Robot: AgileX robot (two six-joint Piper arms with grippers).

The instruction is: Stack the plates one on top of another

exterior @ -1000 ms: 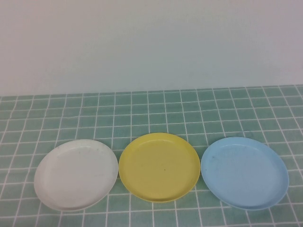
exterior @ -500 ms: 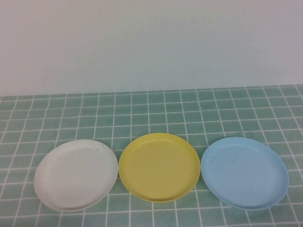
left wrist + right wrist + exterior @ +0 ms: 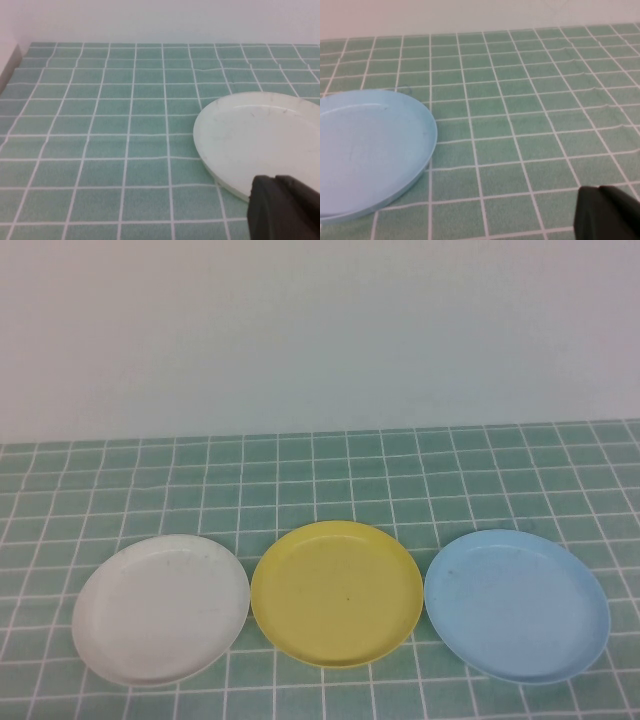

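The 3 plates each have 1 plain colour. The white plate [image 3: 160,610] is creamy white with tiny dark specks, and it lies just past the black left gripper [image 3: 286,207]. The yellow plate [image 3: 336,593] is soft yellow all over. The light blue plate [image 3: 517,605] is pale blue, off to the side of the black right gripper [image 3: 609,212]. The table cover [image 3: 320,470] is green with thin white lines that make little squares. The wall [image 3: 320,330] behind is plain white.
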